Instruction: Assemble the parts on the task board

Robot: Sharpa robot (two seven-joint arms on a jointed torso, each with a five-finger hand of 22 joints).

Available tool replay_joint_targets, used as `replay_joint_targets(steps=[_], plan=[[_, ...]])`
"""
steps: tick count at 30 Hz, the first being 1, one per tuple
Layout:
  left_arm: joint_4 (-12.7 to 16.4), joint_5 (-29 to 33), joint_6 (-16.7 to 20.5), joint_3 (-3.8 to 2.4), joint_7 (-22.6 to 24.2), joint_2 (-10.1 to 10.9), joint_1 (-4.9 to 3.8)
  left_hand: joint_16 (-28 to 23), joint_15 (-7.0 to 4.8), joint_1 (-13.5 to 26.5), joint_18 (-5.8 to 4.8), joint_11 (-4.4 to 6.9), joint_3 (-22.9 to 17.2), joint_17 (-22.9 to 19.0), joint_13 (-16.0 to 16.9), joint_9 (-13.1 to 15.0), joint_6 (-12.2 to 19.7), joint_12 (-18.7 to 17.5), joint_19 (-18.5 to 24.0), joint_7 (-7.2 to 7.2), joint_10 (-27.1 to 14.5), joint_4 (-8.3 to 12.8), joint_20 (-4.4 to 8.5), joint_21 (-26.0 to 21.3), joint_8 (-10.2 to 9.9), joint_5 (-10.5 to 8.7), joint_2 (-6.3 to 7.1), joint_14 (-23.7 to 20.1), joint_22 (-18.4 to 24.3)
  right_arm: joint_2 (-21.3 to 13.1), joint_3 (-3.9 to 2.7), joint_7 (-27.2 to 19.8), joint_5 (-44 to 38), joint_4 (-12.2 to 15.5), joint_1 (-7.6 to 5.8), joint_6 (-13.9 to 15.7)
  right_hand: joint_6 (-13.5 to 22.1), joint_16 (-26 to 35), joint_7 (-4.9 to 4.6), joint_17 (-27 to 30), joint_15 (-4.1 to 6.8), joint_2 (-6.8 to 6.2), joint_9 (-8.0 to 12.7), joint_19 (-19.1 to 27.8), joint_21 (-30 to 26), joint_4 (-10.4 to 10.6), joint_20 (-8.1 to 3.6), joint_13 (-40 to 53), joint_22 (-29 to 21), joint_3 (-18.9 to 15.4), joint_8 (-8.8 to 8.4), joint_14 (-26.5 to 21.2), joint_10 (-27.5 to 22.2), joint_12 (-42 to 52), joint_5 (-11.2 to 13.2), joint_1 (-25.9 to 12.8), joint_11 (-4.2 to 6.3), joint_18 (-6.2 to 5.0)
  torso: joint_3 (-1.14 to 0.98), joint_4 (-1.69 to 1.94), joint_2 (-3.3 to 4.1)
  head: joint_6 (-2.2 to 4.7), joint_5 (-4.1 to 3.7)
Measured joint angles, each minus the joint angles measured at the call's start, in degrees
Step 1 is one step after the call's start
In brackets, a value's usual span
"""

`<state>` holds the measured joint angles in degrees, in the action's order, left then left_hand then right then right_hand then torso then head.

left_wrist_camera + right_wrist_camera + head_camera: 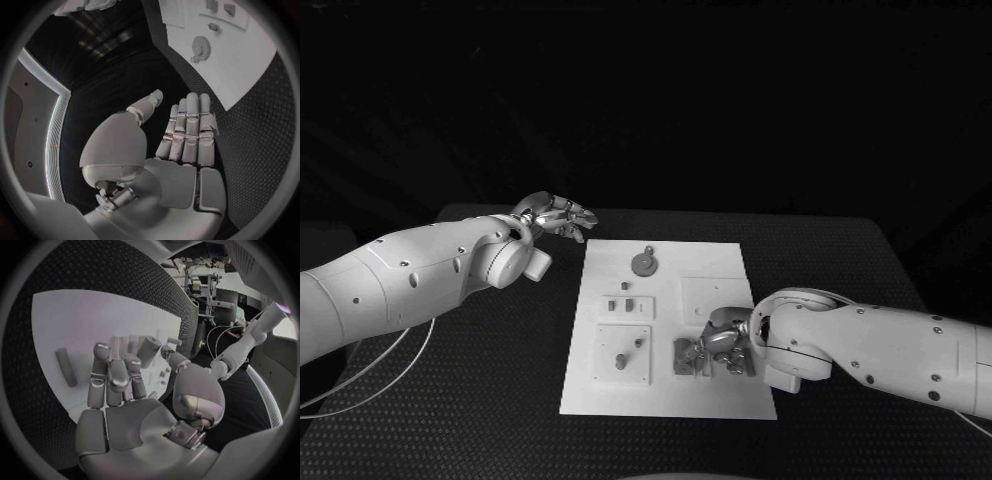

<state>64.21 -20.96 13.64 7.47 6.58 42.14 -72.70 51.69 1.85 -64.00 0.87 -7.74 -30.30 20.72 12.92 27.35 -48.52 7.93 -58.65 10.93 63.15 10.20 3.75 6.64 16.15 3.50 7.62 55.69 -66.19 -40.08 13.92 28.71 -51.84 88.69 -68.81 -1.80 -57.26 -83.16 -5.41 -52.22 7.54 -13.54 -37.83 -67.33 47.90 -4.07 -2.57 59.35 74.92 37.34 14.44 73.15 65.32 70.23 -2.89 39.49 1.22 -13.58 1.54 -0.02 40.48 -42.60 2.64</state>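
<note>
Board (718,262) far edge bare | left hand (557,216) off it | right hand (723,340) over near corner

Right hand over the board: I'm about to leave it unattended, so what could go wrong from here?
The right hand hovers over the task board with its fingers above small upright parts; a careless dip could knock them over. The head view hides any contact behind that hand, so a slip may go unseen. The left hand is off the board, so nothing steadies it.

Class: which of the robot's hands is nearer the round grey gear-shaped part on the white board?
Left. The left hand hovers beside the board's far corner, close to the gear-shaped part; the right hand is over the near end.
</note>
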Motion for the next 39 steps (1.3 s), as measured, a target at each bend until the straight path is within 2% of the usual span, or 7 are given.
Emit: replay_joint_targets(steps=[7, 16, 19, 22, 24, 25, 39], plan=[[0.0, 0.0, 0.0, 0.0, 0.0, 0.0, 0.0, 0.0, 0.0, 0.0, 0.0, 0.0, 0.0, 0.0, 0.0, -0.1, 0.0, 0.0, 0.0, 0.0, 0.0, 0.0, 0.0, 0.0, 0.0, 0.0, 0.0, 0.0, 0.0, -0.2, 0.04, -0.9, -0.8, 0.2, 0.03, -1.0, 0.1, 0.0, 0.1, 0.0, 0.01, 0.85, -0.6, 0.0, 0.0, -4.2, 0.0, 0.0, 0.0, -1.6, 0.67, 0.0, 0.0, 0.0, 0.0, 3.9, 0.0, -0.02, -0.01, -0.01, -0.01, -0.01, -0.01], [0.0, 0.0, 0.0, 0.0, 0.0, 0.0, 0.0, 0.0, 0.0, 0.0, 0.0, 0.0, -0.1, 0.0, 0.0, -0.1, 0.0, 0.2, 0.0, 0.0, 0.0, -0.1, 0.0, -0.2, 0.0, 0.0, 0.0, 0.0, 0.0, 0.0, 0.02, -1.1, -2.3, 0.2, 0.11, -1.4, -0.4, 0.0, 0.61, -0.5, 0.0, 1.96, -1.0, 0.0, 0.0, -6.0, 0.01, 0.0, 0.0, -2.2, 0.67, 0.0, 0.0, 0.0, 0.0, 5.8, 0.0, -0.05, -0.01, -0.01, -0.01, -0.01, -0.02], [0.0, 0.0, -0.1, 0.0, 0.0, 0.0, 0.0, 0.0, 0.0, 0.0, 0.0, 0.0, -0.1, 0.0, 0.0, 0.0, 0.0, 0.2, 0.0, 0.0, 0.0, -0.1, 0.0, -0.2, 0.0, 0.0, 0.0, 0.0, 0.0, 0.0, -0.09, -1.1, -2.7, 0.2, 0.08, -1.2, -0.7, 0.0, 0.85, -0.8, -0.01, 3.6, -1.1, 0.0, 0.0, -6.4, 0.01, 0.0, 0.0, -2.8, 0.98, 0.0, 0.2, 0.0, 0.1, 5.4, 0.24, -0.05, -0.01, 0.0, -0.01, -0.01, -0.03], [0.0, 0.0, -0.1, 0.0, 0.0, 0.0, 0.0, 0.0, 0.0, 0.0, 0.0, 0.0, -0.1, 0.1, 0.0, 0.0, 0.0, 0.2, 0.0, 0.0, 0.0, -0.1, 0.0, -0.2, 0.0, 0.0, 0.0, 0.0, 0.0, 0.1, -0.22, -1.2, -2.9, 0.1, -0.04, -0.8, -1.0, 0.0, 1.03, -1.1, 0.28, 6.0, -1.1, 0.0, 0.0, -6.1, 0.01, 0.0, 0.0, -3.3, 1.02, 0.4, 0.3, 0.0, 0.1, 4.6, 0.32, -0.08, 0.01, 0.01, -0.01, -0.01, -0.07], [0.0, 0.0, -0.1, 0.0, 0.0, 0.0, 0.0, 0.0, 0.0, 0.2, 0.0, 0.0, 0.0, 0.1, 0.0, 0.0, 0.0, 0.2, 0.0, 0.0, 0.0, -0.2, 0.0, -0.2, 0.0, 0.0, -0.24, 0.0, 0.0, 0.1, -0.22, -1.2, -3.2, -0.1, -0.1, -0.5, -1.1, 0.0, 0.98, -1.1, 0.3, 8.54, -1.2, 0.0, 0.0, -6.7, 0.01, 0.0, 0.0, -3.9, 1.02, 0.5, 0.5, 0.0, 0.0, 5.4, 0.53, -0.09, 0.01, 0.01, -0.01, -0.03, -0.07], [0.0, 0.0, -0.1, 0.0, 0.0, 0.0, 0.0, 0.0, 0.0, 0.2, 0.0, 0.0, -0.1, 0.1, 0.0, 0.0, 0.0, 0.2, 0.0, 0.0, 0.0, -0.4, 0.0, -0.2, 0.0, 0.0, -0.23, 0.0, 0.0, 0.1, -0.05, -1.1, -3.3, -0.3, 0.01, -0.4, -1.2, 0.0, 1.05, -1.1, 0.3, 8.97, -1.4, 0.0, 0.0, -6.7, 0.01, 0.0, 0.0, -4.1, 1.11, 0.5, 0.5, 0.0, 0.0, 5.2, 0.53, -0.09, 0.02, 0.01, -0.01, -0.03, -0.07], [0.0, 0.0, -0.1, 0.0, -0.1, 0.1, 0.0, -0.2, 0.0, 0.2, 0.0, 0.0, -0.1, 0.1, 0.0, -0.1, 0.0, 0.2, 0.0, 0.0, 0.0, -0.4, 0.0, -0.2, 0.0, 0.0, -0.23, 0.0, -0.1, -0.1, -0.01, -0.8, -4.0, -0.6, 0.11, 0.4, -1.9, 0.0, 1.0, -1.2, 0.31, 9.03, -1.1, 0.0, 0.0, -6.5, 0.02, -0.1, 0.0, -4.9, 1.27, 0.6, 0.5, -0.2, 0.0, 3.0, 0.52, -0.2, 0.01, 0.01, 0.0, 0.01, -0.21]])
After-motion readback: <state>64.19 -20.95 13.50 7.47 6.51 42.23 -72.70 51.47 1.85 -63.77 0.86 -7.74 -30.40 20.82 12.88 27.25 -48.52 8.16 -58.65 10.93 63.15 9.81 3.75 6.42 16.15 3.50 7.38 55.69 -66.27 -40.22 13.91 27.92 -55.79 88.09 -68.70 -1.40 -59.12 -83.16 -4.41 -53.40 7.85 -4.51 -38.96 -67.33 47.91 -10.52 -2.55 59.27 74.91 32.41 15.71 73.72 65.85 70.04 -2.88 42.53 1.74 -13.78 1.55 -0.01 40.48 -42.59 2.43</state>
